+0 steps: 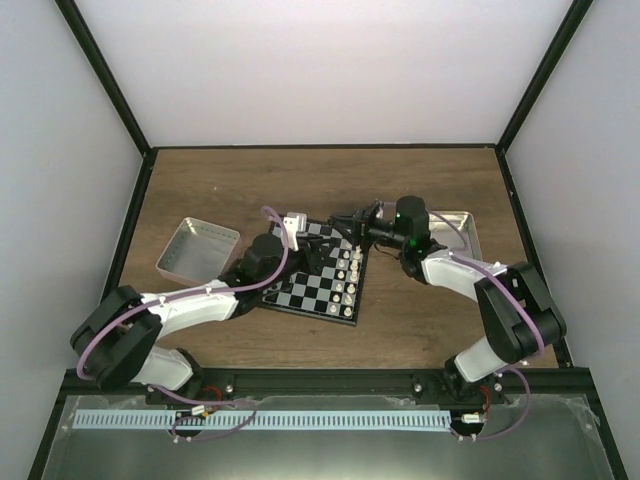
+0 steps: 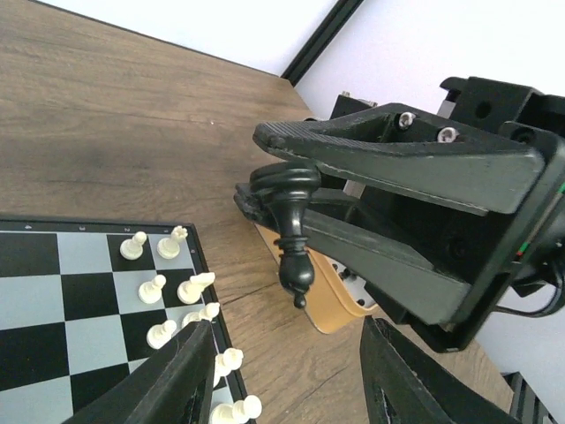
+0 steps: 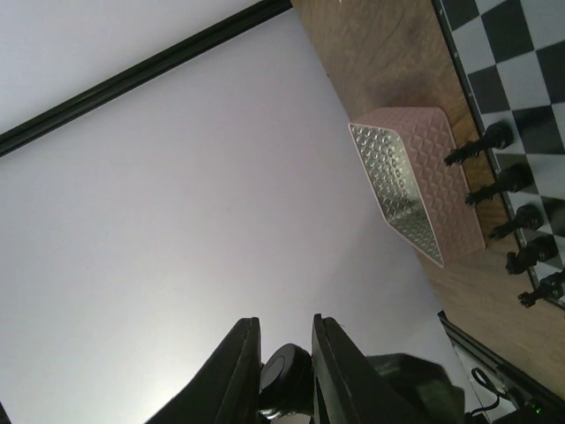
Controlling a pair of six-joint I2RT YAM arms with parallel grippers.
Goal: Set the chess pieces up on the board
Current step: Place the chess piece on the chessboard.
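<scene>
Brown wood tabletop [image 1: 250,180] lay between white walls [image 1: 300,70]. The right gripper [image 2: 258,168] was clamped on a black chess piece [image 2: 291,234], its round base pinched between the fingers and its narrow head sticking out past them, held in the air well above the tabletop. The left gripper [image 2: 287,325] faced it, fingers spread with nothing between them.

White chessmen [image 2: 152,288] stood in two files along the board edge nearest the held piece. Five black chessmen [image 3: 494,185] lined the opposite edge.

A tan tray [image 2: 331,305] sat behind the held piece, its contents hidden. Near the black side, a pink box [image 3: 433,190] showed a diamond-patterned inner wall.
</scene>
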